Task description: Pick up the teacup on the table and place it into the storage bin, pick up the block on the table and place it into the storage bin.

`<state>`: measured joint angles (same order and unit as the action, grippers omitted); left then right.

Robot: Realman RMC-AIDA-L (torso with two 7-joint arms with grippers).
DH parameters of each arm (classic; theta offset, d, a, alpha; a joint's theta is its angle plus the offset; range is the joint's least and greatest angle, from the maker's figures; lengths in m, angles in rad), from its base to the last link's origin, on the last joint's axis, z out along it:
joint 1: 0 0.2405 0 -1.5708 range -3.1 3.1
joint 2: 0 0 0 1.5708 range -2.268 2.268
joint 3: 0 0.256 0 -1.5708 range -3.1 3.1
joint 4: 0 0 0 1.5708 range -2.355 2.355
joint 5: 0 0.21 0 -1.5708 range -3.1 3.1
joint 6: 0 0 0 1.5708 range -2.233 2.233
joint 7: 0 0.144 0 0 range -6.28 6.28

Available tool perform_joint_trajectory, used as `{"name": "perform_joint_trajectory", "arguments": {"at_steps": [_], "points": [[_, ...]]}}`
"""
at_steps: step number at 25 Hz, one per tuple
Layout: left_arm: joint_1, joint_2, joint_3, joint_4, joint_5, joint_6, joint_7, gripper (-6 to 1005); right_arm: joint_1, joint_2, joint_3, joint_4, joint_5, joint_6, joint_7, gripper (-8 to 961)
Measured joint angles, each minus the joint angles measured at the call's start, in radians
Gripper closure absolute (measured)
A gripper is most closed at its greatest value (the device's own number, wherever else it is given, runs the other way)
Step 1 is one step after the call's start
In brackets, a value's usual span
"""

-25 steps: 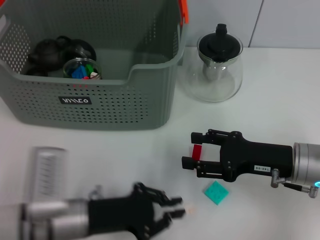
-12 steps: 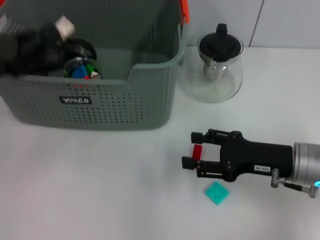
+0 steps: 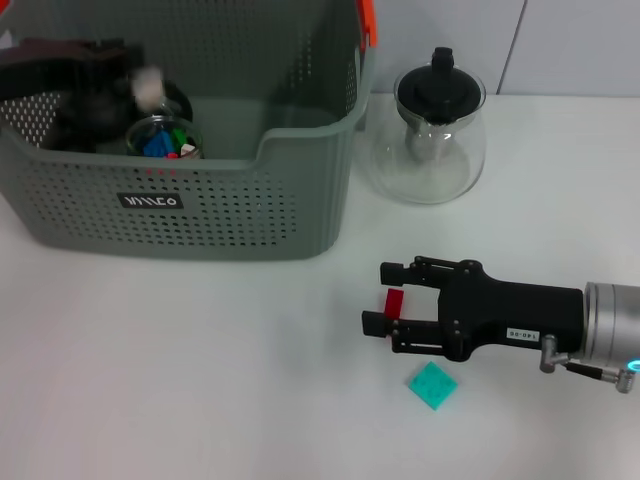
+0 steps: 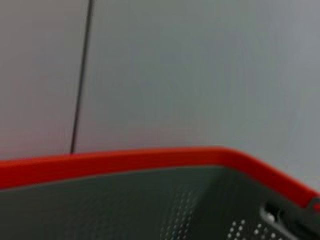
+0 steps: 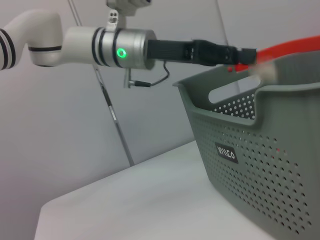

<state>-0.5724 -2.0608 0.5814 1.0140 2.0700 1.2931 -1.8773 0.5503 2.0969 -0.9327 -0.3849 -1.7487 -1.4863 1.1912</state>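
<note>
L tool (image 3: 138,82): I'm holding it over the storage bin (image 3: 300,215), at the bin's far-left corner, w/ a small pale thing at the tip. It's blurred, so I can't tell what it is or whether the tool is clamped on it.
R tool (image 3: 385,308): I'm resting it low over the tabletop (image 3: 200,370), jaws standing wide, w/ the red block (image 3: 393,301) lying on the tabletop below them, not gripped as far as I can see.
Green block (image 3: 432,385): lying on the tabletop just beside my R tool, on the near side, untouched.
Bin contents: dark teapot-like pieces and a glass cup (image 3: 165,137) w/ coloured bits are sitting inside.
Glass teapot (image 3: 432,135): standing beside the bin, apart from both tools.
Progress, my read: L arm is doing a drop into the bin, prob. the block step; that step not done, since both other blocks are lying outside the bin.
</note>
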Motion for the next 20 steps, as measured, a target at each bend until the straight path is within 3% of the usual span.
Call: {"name": "perform_joint_trajectory", "arguments": {"at_steps": [3, 5, 6, 9, 12, 16, 20], "points": [[0.012, -0.01, -0.017, 0.003, -0.046, 0.007, 0.012, 843, -0.001, 0.0, 0.0, 0.0, 0.0, 0.0, 0.0, 261], [0.031, -0.011, -0.047, 0.002, -0.141, 0.048, 0.036, 639, -0.002, 0.0, 0.0, 0.0, 0.0, 0.0, 0.0, 265], [0.044, -0.011, -0.067, -0.006, -0.201, 0.088, 0.062, 600, -0.003, 0.0, 0.0, 0.0, 0.0, 0.0, 0.001, 266], [0.099, -0.005, -0.159, -0.099, -0.452, 0.331, 0.22, 481, -0.006, -0.001, 0.0, 0.0, 0.0, 0.0, 0.001, 272], [0.156, 0.005, -0.197, -0.192, -0.557, 0.577, 0.378, 371, -0.011, -0.003, 0.0, 0.0, 0.0, -0.001, 0.001, 277], [0.245, -0.032, -0.173, -0.182, -0.429, 0.678, 0.585, 247, -0.011, -0.005, -0.007, -0.004, -0.011, -0.012, 0.012, 283], [0.315, -0.08, -0.134, -0.177, -0.19, 0.637, 0.777, 247, -0.005, -0.019, -0.012, -0.041, -0.115, -0.08, 0.071, 290]]}}
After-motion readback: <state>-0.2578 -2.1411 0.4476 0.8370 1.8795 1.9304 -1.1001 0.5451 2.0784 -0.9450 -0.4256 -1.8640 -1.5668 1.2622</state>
